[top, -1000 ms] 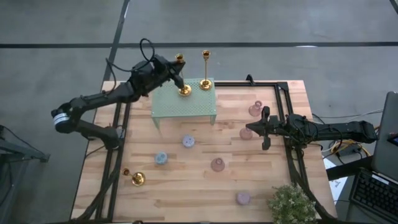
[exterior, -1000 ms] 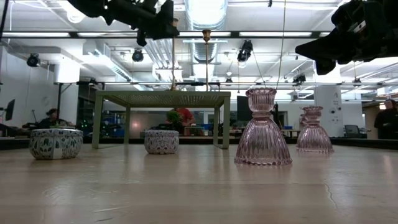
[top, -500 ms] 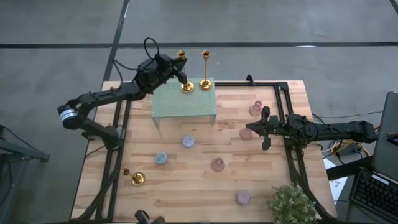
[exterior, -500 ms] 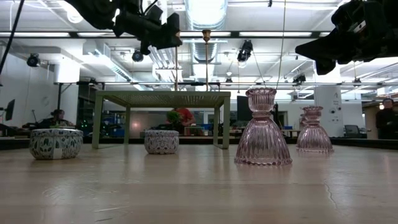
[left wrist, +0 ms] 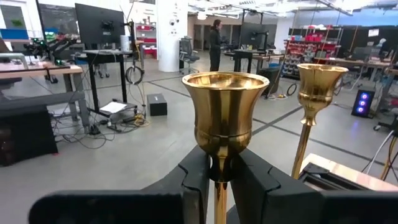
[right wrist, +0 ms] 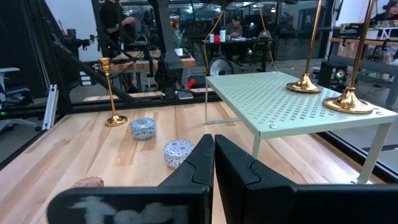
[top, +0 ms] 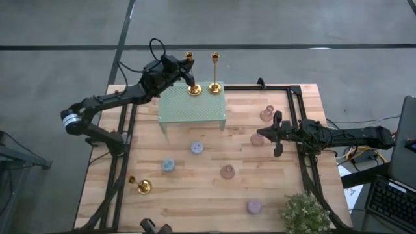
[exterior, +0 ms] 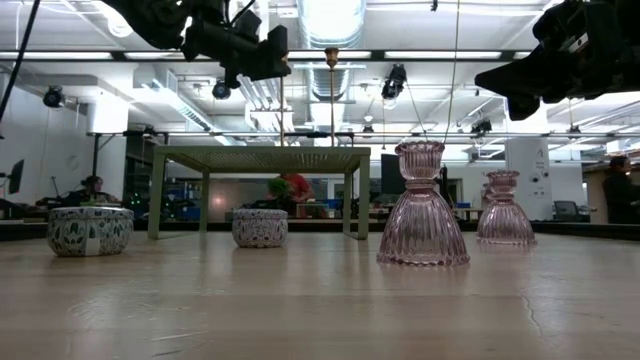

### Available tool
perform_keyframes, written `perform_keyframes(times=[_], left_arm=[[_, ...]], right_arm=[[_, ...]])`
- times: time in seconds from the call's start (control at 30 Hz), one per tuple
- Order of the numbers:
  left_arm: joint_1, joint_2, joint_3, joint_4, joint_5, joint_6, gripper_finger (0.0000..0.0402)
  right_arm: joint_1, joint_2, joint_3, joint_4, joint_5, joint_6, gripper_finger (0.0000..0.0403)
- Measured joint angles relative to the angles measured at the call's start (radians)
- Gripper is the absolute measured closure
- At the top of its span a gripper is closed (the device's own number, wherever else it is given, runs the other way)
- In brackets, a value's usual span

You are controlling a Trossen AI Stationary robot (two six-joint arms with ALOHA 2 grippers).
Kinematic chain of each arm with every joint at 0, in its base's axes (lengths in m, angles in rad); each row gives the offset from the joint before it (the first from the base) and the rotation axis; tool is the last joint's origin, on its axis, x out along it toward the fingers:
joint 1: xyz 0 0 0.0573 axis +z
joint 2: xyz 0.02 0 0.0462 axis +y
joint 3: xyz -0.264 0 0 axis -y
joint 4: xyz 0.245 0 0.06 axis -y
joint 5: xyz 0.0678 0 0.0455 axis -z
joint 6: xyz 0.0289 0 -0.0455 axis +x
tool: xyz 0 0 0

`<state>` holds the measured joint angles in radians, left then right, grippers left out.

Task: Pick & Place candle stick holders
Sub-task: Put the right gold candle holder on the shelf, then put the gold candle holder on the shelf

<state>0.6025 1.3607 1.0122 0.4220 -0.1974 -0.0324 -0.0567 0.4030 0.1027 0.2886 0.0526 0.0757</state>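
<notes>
The left tool [left wrist: 222,186] is reaching over the back of the pale green rack [top: 192,109]. It is pinching the thin stem of a gold candlestick [left wrist: 224,121] just under the cup. This candlestick's round foot is sitting on the rack top. A second gold candlestick [top: 214,73] is standing upright just beside it on the same rack. In the left wrist view its cup [left wrist: 321,81] is showing close by.

The third gold candlestick [top: 142,186] is sitting on the wooden bench [top: 195,201] near the front left edge, well apart from the rack.

Two small round blue holders are sitting on the bench in front of the rack, one [top: 196,148] closer to it and one [top: 168,165] farther out. A third small round holder [top: 254,207], more purple, is sitting near the bushy plant [top: 304,213] at the front right corner.

The pink glass holders are standing on the right half of the bench. One [top: 227,171] is near the middle, and one [top: 266,114] is by the back right. The third [top: 257,139] is just beside the right tool. In the low view two of them are showing upright, a near one [exterior: 421,205] and a far one [exterior: 503,208].

The right tool [right wrist: 213,158] is hanging above the right side of the bench. Its fingers are pressed together with nothing between them. It is pointing toward the rack.
</notes>
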Motion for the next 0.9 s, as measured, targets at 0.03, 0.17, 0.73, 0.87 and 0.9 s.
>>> perform_keyframes(times=[0.03,0.17,0.73,0.87,0.9], left_arm=[[0.000,-0.001,0.000,-0.002,0.000,0.005,0.0348],[0.000,-0.002,0.000,0.000,-0.002,0.005,0.0347],[0.001,0.007,-0.005,-0.089,0.058,0.043,0.0325],[0.000,0.006,-0.005,-0.146,0.059,0.057,0.0286],[0.000,0.004,-0.005,-0.160,0.058,0.057,0.0275]], right_arm=[[0.000,0.000,0.000,0.000,0.000,0.001,0.0394],[0.000,0.000,0.000,0.000,0.000,0.000,0.0394],[0.000,0.000,0.000,0.000,0.000,0.001,0.0394],[0.000,0.000,0.000,0.000,0.000,0.001,0.0394],[0.000,0.000,0.000,0.000,0.000,0.001,0.0394]])
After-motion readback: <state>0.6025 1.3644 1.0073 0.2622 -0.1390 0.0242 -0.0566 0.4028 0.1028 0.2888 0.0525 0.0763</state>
